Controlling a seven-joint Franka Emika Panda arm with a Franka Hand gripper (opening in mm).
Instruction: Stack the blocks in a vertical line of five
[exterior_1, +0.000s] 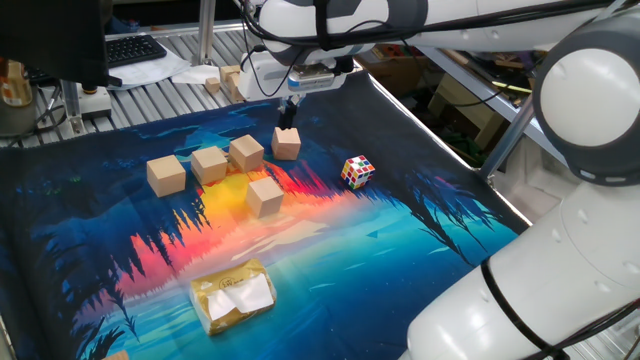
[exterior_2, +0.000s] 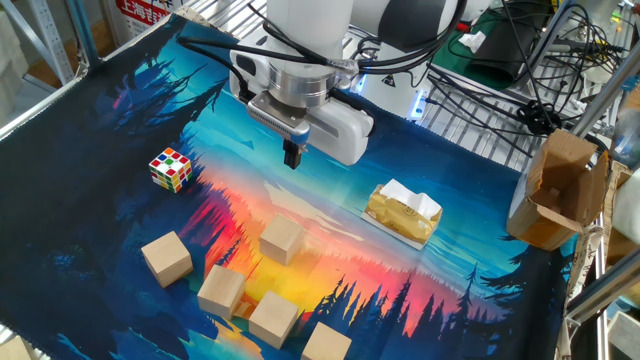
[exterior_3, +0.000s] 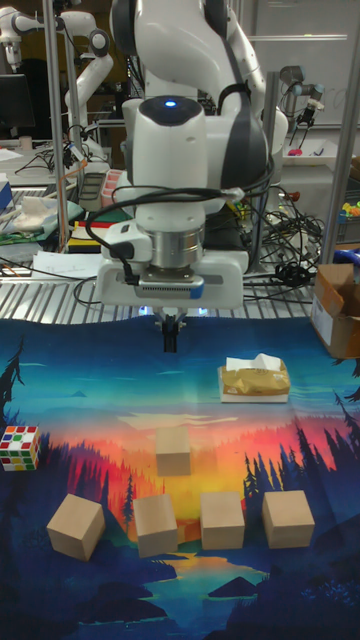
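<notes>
Five light-tan wooden blocks lie flat on the colourful mat, none stacked. Four form a row (exterior_1: 166, 174) (exterior_1: 209, 164) (exterior_1: 246, 153) (exterior_1: 286, 143), also in the other fixed view as blocks (exterior_2: 166, 258) (exterior_2: 221, 291) (exterior_2: 274, 318) (exterior_2: 327, 343). The fifth block (exterior_1: 265, 195) (exterior_2: 281, 240) (exterior_3: 173, 450) sits alone on the robot's side of the row. My gripper (exterior_1: 291, 108) (exterior_2: 292, 158) (exterior_3: 170, 340) hangs well above the mat, shut and holding nothing, clear of every block and roughly in line with the lone one in the tall view.
A multicoloured puzzle cube (exterior_1: 358, 171) (exterior_2: 170, 169) lies beside the row's end. A yellowish wrapped packet (exterior_1: 233, 295) (exterior_2: 402, 213) rests on the mat. A cardboard box (exterior_2: 560, 190) stands on a corner of the mat; cables and metal rails border it.
</notes>
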